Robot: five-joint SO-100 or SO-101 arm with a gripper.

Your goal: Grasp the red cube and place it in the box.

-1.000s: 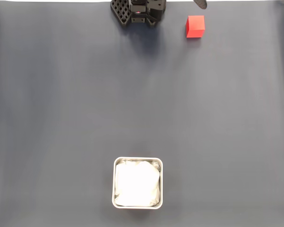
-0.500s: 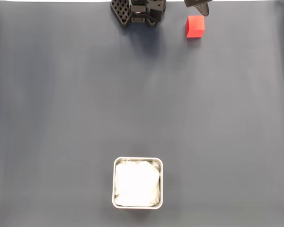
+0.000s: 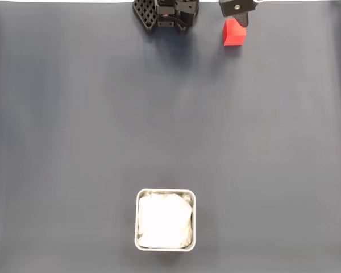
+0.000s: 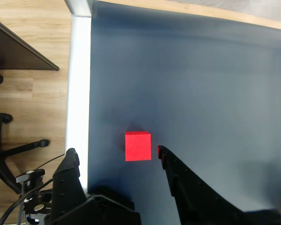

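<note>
The red cube point(image 3: 234, 34) rests on the dark grey mat near the top edge of the fixed view, right of the arm's black base point(image 3: 166, 14). In the wrist view the red cube point(image 4: 137, 146) lies on the mat just ahead of my gripper point(image 4: 116, 153), roughly between the two black fingertips and clear of both. The gripper is open, with a wide gap. In the fixed view the gripper's tip point(image 3: 237, 11) hangs over the cube's far edge. The box point(image 3: 165, 248), a silvery square tin with white lining, stands at the bottom centre of the fixed view, far from the cube.
The table's pale edge strip point(image 4: 79, 89) runs close beside the cube in the wrist view, with wooden floor and a chair base point(image 4: 9, 150) beyond it. Bare grey mat point(image 3: 170, 125) stretches between the cube and the box.
The gripper has come further into the fixed view from the top edge and now overlaps the cube's upper part. Cube and box have not moved.
</note>
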